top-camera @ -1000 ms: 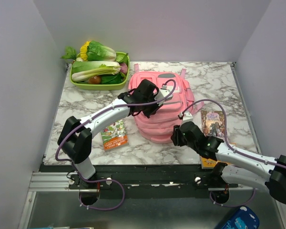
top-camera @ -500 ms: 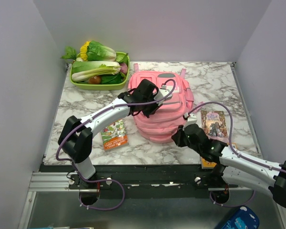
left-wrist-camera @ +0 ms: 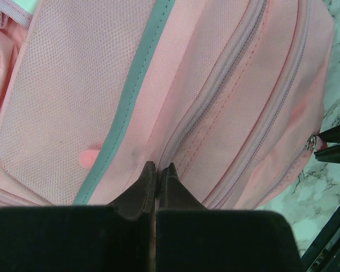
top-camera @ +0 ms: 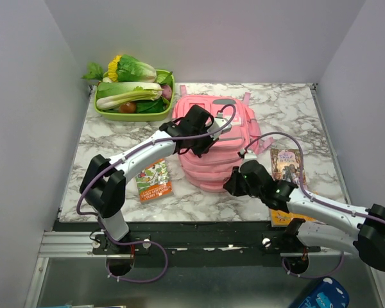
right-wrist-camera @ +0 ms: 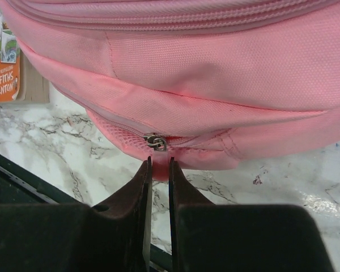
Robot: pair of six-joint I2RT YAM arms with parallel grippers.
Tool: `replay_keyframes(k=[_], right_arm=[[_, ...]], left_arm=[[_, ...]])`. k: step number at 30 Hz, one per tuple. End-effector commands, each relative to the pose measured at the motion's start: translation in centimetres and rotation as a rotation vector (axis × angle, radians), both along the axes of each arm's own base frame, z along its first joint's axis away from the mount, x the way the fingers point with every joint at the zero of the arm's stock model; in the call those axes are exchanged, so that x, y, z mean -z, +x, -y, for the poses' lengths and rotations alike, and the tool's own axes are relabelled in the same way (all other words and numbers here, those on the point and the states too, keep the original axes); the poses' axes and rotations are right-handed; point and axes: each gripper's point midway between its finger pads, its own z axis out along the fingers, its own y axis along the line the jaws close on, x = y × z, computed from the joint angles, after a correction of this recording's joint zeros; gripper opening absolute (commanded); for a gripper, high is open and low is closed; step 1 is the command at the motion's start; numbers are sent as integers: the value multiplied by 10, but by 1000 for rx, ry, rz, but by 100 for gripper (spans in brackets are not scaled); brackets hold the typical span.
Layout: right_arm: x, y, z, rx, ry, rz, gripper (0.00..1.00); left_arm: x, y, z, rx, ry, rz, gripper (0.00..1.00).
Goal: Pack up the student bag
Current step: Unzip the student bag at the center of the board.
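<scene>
The right end effector (right-wrist-camera: pixel 160 164), nearly shut on the zip pull (right-wrist-camera: pixel 154 142) at the bag's (top-camera: pixel 212 138) near edge, has the zip running leftward, while the left end effector (left-wrist-camera: pixel 158 168), closed, presses on the bag's top.

Can't see either set of tips from the top view, left gripper (left-wrist-camera: pixel 157 168) and right gripper (right-wrist-camera: pixel 158 164) both tucked under own wrists at the student bag (top-camera: pixel 208 170), nor the zip pull (right-wrist-camera: pixel 156 141) tab's end between right fingers, most of the orange book (top-camera: pixel 281 219) under the right arm (top-camera: pixel 321 205), the blue object (top-camera: pixel 321 296) past the bottom edge, the cropped paperback (right-wrist-camera: pixel 3 85) title.
</scene>
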Motion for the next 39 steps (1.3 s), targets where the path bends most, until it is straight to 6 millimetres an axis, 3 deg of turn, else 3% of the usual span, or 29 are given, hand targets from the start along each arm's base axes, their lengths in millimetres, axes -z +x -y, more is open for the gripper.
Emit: replay_keyframes(k=[1,9,13,14,17,20,23,25,30,33,39], right_arm=[[-7,-6,-22,-48,47,-62,1],[-20,-4,-34,-38,9,19,1],[-24,-9,-50,-97,-14,34,1],[-26,-8,-55,-107,-13,35,1],[-9,-13,-63,-147,-53,3,1],[9,-15,-64,-156,-90,-22,1],[14,-14,-61,-145,-112,-16,1],[8,-8,-48,-92,-140,14,2],[-10,10,-5,43,-214,154,30],[-15,16,14,81,-210,184,34],[-22,25,38,128,-208,228,34]], left_arm=[[-23,17,16,-75,-89,9,0],[-21,26,37,-196,-154,-129,0],[-21,23,51,-243,-221,-219,0],[-24,22,54,-249,-239,-233,0],[-43,16,65,-256,-317,-294,0],[-73,13,73,-254,-402,-311,0],[-92,15,77,-237,-429,-290,0],[-87,16,74,-237,-401,-284,0],[-60,15,56,-228,-315,-263,0],[-55,14,48,-229,-297,-250,0],[-69,16,42,-221,-307,-207,0]])
